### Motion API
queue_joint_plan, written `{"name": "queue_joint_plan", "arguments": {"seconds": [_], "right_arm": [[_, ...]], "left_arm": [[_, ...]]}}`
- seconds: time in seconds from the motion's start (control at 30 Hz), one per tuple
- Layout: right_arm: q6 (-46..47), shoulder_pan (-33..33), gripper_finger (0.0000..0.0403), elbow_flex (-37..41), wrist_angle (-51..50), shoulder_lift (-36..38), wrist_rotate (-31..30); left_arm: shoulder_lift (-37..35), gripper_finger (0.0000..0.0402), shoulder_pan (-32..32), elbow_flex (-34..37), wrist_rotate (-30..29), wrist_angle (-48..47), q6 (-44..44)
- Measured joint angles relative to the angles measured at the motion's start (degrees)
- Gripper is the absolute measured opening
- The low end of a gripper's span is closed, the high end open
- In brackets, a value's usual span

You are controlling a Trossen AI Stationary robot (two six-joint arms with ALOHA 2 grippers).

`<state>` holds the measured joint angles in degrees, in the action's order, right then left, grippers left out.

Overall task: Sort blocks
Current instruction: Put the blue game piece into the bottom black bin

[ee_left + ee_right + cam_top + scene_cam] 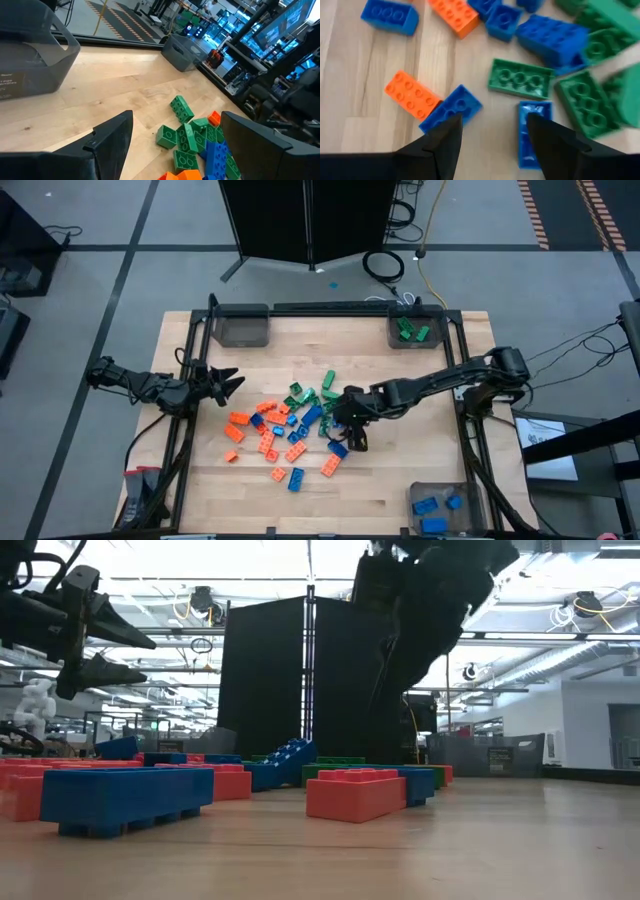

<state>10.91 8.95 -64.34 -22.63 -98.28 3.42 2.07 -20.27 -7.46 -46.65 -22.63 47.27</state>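
The blocks (290,425) lie in a loose pile of orange, green and blue bricks at the table's middle. My right gripper (352,438) hangs open over the pile's right part, fingers pointing down. In the right wrist view its fingertips (492,142) stand over bare wood, with a small blue block (451,107) by one finger and an oblong blue block (530,132) by the other; neither is touched. An orange block (412,95) and a green block (520,79) lie just beyond. My left gripper (228,383) waits open, raised at the pile's left (177,145).
A grey bin (243,327) sits at the far left corner. Another bin (415,330) at the far right holds green blocks. A third bin (440,508) at the near right corner holds blue blocks. A dark frame (330,308) edges the table. Bare wood shows near the front edge.
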Motion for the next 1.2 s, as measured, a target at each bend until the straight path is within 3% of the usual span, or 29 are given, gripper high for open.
{"name": "queue_joint_plan", "arguments": {"seconds": [0.27,0.5,1.2], "right_arm": [[-1.9,-0.5,0.0217,0.0,1.9,-4.1,-0.3],[-3.1,-1.6,0.0217,0.0,2.4,-4.1,-3.4],[-4.1,-3.0,0.0217,0.0,1.4,-6.7,-3.6]], "left_arm": [[0.0,0.0303,0.0,0.0,0.0,0.0,-0.1],[0.1,0.0303,0.0,0.0,0.0,0.0,-1.3],[0.2,0.0303,0.0,0.0,-0.1,0.0,-1.7]]}}
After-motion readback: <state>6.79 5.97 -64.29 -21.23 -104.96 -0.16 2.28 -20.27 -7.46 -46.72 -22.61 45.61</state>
